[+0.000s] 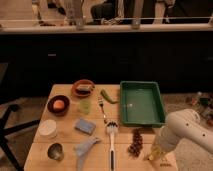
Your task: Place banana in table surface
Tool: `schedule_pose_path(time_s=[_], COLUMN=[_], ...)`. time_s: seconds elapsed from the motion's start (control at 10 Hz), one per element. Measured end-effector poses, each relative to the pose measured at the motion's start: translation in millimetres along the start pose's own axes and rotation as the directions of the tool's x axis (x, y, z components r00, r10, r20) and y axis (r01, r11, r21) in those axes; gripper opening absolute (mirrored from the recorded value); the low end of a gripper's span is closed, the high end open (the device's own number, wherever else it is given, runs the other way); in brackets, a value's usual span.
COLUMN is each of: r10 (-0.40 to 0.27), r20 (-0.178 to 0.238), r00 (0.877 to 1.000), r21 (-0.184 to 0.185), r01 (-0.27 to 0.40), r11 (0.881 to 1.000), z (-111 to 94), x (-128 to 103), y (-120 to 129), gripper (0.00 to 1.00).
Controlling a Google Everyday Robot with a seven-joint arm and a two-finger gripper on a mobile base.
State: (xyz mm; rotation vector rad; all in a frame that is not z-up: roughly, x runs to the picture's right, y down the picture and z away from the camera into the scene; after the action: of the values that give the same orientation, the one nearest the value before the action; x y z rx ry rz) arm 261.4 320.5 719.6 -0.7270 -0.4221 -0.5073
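Observation:
The arm's white forearm comes in from the right, and my gripper [154,153] is low over the front right corner of the light wooden table surface [125,162]. A small pale yellow banana [157,148] shows at the gripper's tip, and the gripper looks shut on it. The banana hangs just above or against the wood, and I cannot tell whether it touches. The arm hides part of the fruit.
A green tray [141,102] stands at the back right. A dark grape cluster [135,142] and a white brush [111,142] lie just left of the gripper. Farther left are a fork [102,107], a green pepper [106,96], a blue sponge [85,126], bowls and cups.

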Motion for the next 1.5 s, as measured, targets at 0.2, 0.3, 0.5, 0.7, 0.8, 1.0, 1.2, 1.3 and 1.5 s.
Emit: schedule_pose_path(time_s=[0.2,0.3,0.5,0.7,0.8,1.0,1.2,1.3,1.5], r10=[0.026,0.028,0.024,0.024,0.023,0.024,0.023,0.024,0.024], r20=[0.023,0.036,0.037,0.037,0.037,0.037,0.037,0.037,0.037], r00=[0.999,0.999,0.999,0.999,0.999,0.999,0.999,0.999,0.999], r21=[0.014,0.02,0.022,0.021,0.021,0.021,0.02,0.02,0.02], r01=[-0.026,-0.029,-0.025,-0.024,-0.024,-0.024,-0.024,-0.024,-0.024], r11=[1.0,0.999,0.999,0.999,0.999,0.999,0.999,0.999,1.0], z=[5.6,7.7,7.8,7.7,7.7,7.7,7.7,7.7,7.7], x=[-2.0,-3.0,-3.3,-3.1,-3.2,-3.1,-3.1,-3.1,-3.1], y=[6.0,7.4,6.0,6.4,6.5,6.6,6.5,6.6,6.6], gripper=[0.0,0.0,0.05,0.25,0.35,0.57,0.73,0.79,0.8])
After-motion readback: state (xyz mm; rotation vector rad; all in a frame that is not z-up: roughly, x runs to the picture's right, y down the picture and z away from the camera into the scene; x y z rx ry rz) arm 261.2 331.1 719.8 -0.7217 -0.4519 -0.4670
